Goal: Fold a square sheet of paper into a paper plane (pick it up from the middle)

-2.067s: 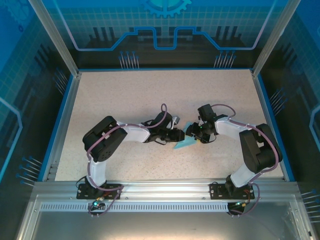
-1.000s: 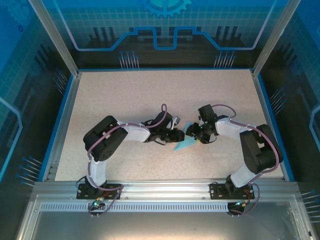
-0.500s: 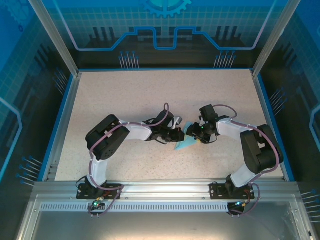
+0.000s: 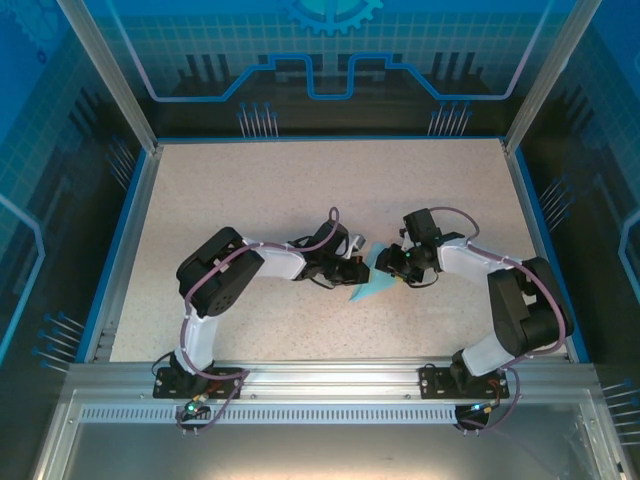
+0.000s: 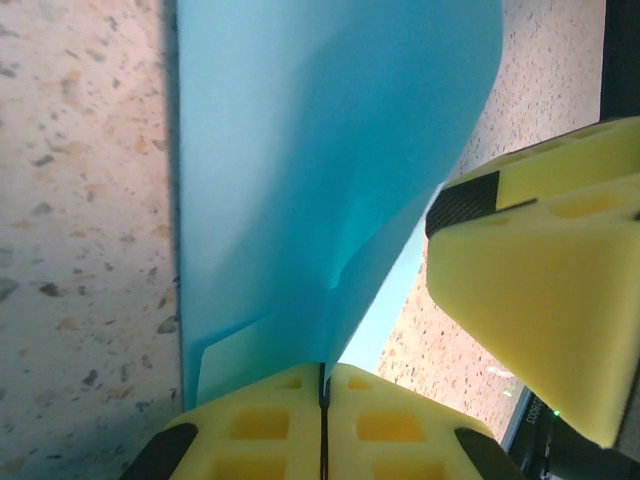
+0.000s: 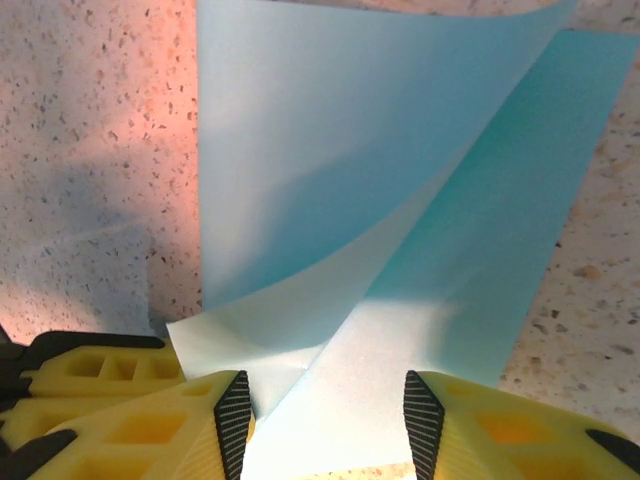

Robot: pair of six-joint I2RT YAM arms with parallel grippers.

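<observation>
One thin smooth light-blue sheet — curled, creased | left fingers clamp it | right fingers apart

The square sheet of paper was thin light-blue paper, matt and smooth, paler where the layers overlapped. The tabletop looked like speckled beige stone, matt, with a fine grain. Left tool and right tool had matt yellow plastic fingers with moulded pockets and black ribbed pads. Arm casings were black and white plastic with a slight gloss. Front rails were bare silver metal with a satin finish.
</observation>
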